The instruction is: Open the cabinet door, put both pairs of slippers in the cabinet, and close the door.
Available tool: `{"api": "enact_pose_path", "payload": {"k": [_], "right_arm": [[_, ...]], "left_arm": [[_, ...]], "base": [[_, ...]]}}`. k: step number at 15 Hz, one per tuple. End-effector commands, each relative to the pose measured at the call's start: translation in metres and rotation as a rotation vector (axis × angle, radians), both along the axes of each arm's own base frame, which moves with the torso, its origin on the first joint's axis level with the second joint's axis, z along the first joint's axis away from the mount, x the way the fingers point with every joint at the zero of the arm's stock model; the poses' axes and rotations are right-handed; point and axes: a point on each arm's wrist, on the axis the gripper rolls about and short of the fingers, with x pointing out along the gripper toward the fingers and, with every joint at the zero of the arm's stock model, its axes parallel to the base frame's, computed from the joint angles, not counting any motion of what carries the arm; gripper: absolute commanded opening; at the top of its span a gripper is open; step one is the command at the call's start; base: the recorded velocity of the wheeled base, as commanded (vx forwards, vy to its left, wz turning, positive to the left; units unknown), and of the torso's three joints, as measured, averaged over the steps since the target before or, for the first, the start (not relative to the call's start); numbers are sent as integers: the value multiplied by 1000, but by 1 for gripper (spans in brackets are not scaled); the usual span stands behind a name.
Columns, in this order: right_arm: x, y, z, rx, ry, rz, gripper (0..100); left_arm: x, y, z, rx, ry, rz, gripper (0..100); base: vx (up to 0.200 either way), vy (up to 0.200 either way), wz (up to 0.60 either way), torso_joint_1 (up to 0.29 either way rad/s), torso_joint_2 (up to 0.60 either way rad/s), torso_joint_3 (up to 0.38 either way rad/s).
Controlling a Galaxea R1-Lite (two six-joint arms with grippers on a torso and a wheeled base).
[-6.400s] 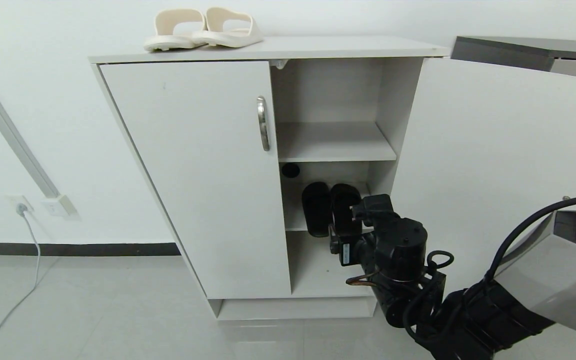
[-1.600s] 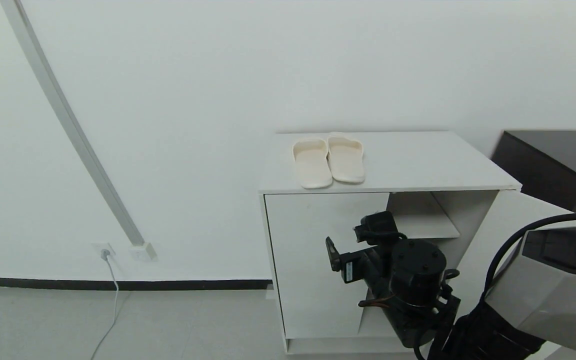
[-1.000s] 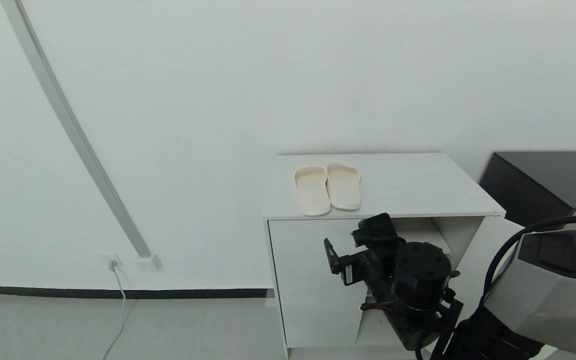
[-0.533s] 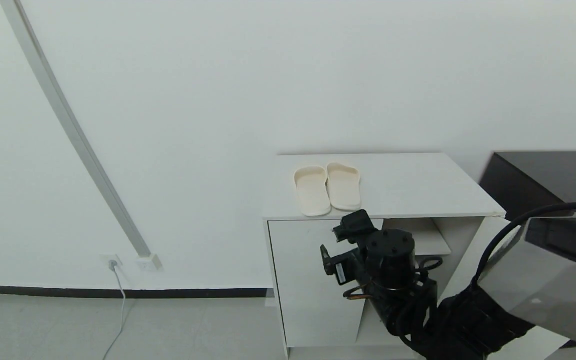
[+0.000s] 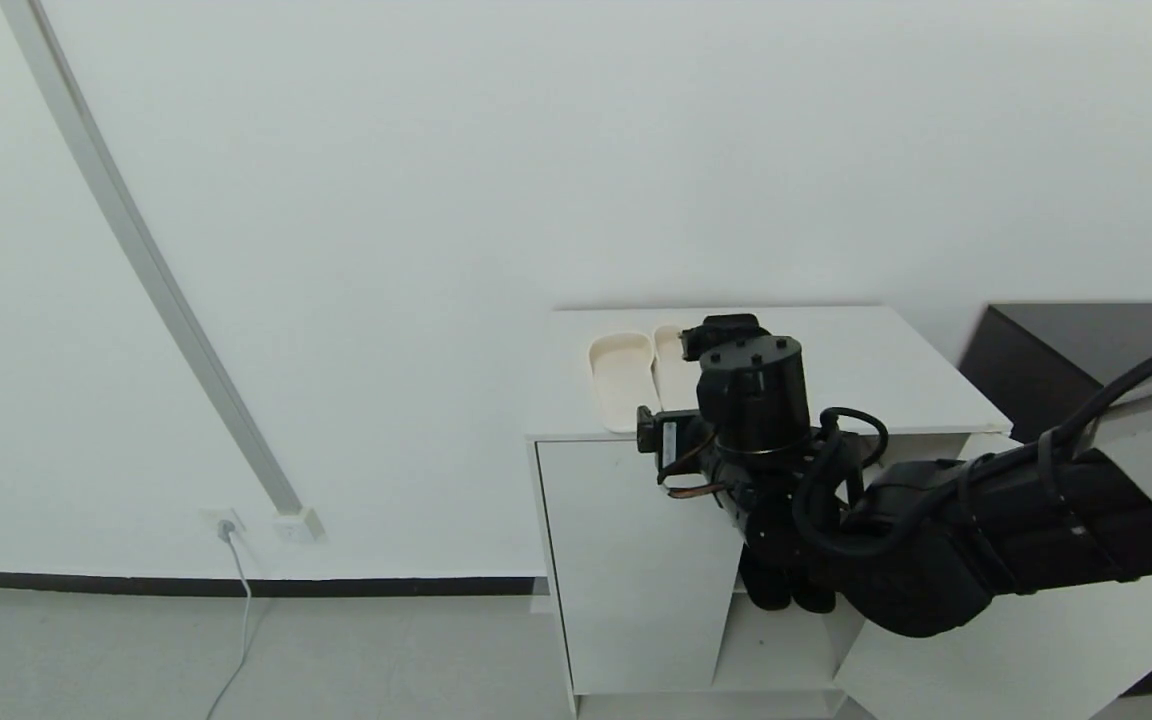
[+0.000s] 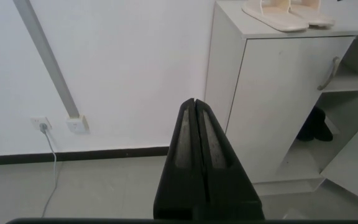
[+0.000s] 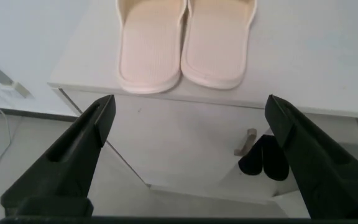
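Observation:
A cream pair of slippers (image 7: 182, 43) lies side by side on top of the white cabinet (image 5: 836, 370), toes toward the wall. My right gripper (image 7: 188, 106) hangs open just in front of and above the cabinet's front edge, its fingers (image 7: 95, 124) spread wide and empty. In the head view the right wrist hides part of the cream pair (image 5: 621, 375). A black pair (image 7: 267, 157) stands on a shelf inside, behind the open right door (image 5: 1016, 650). The left door (image 5: 636, 560) is closed. My left gripper (image 6: 195, 109) is shut, empty, well off to the cabinet's left.
A dark grey unit (image 5: 1086, 350) stands right of the cabinet. A slanted wall conduit (image 5: 136, 250) ends at a socket with a cable (image 5: 226, 525) on the left. Bare floor (image 5: 236, 650) lies left of the cabinet.
The head view has risen and shifted. Within the last second my right arm lifted from in front of the cabinet's opening up to the cabinet top, close to the cream slippers.

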Motion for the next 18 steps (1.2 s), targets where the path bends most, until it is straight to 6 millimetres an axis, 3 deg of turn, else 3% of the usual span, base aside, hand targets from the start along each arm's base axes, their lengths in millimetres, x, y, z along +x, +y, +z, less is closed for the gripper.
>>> {"api": "enact_pose_path", "payload": {"k": [1, 6, 10, 18], "right_arm": [[0, 0, 5, 11, -10, 0, 100], [2, 2, -4, -7, 6, -2, 100], [7, 8, -24, -36, 38, 4, 100], [39, 27, -47, -27, 13, 44, 100]], "left_arm": [[0, 0, 0, 0, 2, 0, 0], [0, 0, 0, 0, 2, -2, 0], [0, 0, 0, -2, 2, 0, 0], [0, 0, 0, -2, 2, 0, 0]], "base": [[200, 0, 0, 7, 2, 2], [200, 0, 0, 4, -1, 3], [200, 0, 0, 6, 1, 0], [0, 0, 0, 0, 0, 0]]}}
